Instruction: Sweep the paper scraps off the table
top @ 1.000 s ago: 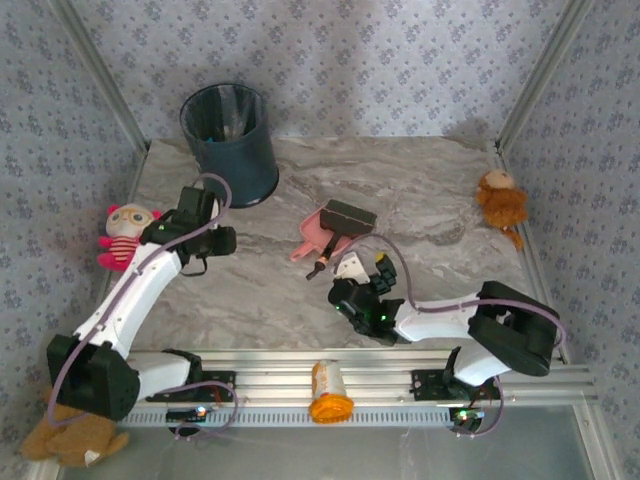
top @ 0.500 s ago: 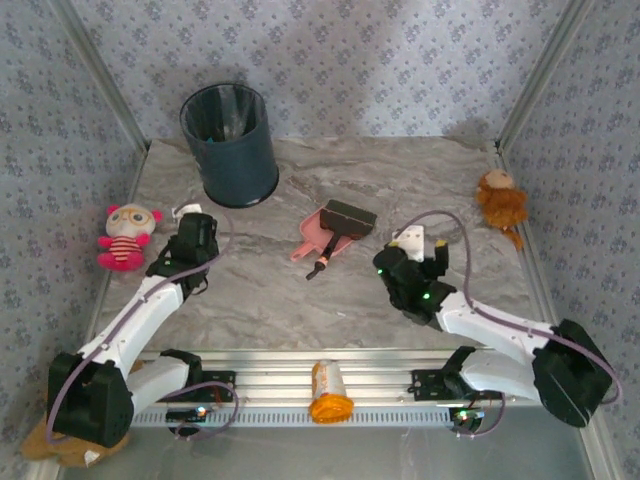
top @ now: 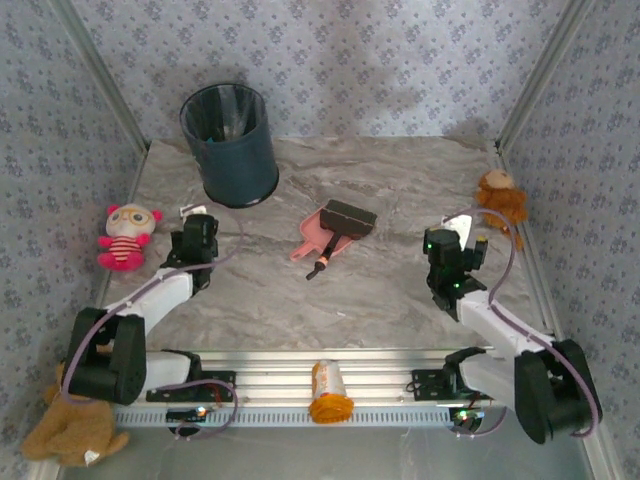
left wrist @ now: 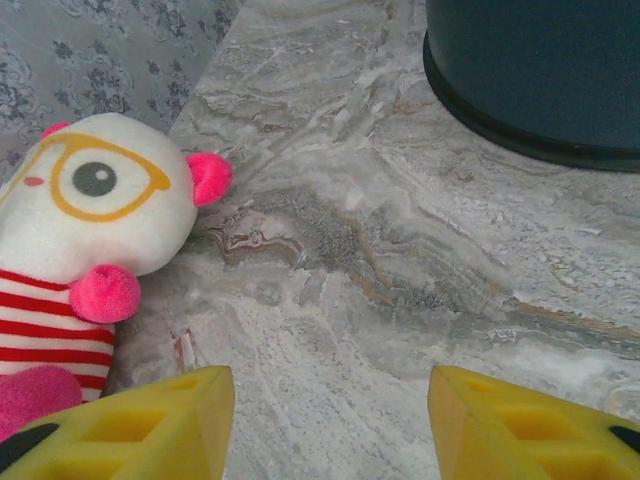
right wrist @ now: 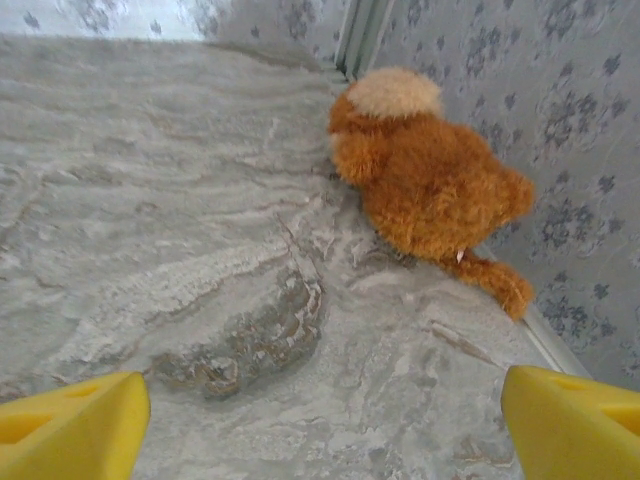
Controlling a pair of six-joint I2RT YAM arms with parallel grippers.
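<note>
The paper scraps are out of view. On the marble table (top: 400, 180), a pink dustpan (top: 312, 234) lies mid-table with a black brush (top: 349, 216) resting on it. My left gripper (top: 191, 220) is low at the left, between a striped doll and the dark bin. In the left wrist view the left gripper (left wrist: 330, 405) is open, its yellow fingers (left wrist: 150, 425) apart over bare marble. At the right, my right gripper (top: 463, 230) points toward a brown plush. The right wrist view shows the right gripper (right wrist: 325, 405) open wide with nothing in it.
A dark blue bin (top: 231, 146) stands at the back left. The striped doll (top: 124, 236) lies at the left edge and the brown plush (top: 500, 201) by the right wall. An orange bottle (top: 329, 392) lies on the front rail. Another plush (top: 70, 435) sits at the near left corner.
The right arm swung from beside the dustpan out to the right, toward the brown plush. The left gripper drew back from the bin toward the doll. Both grippers opened a little wider.
</note>
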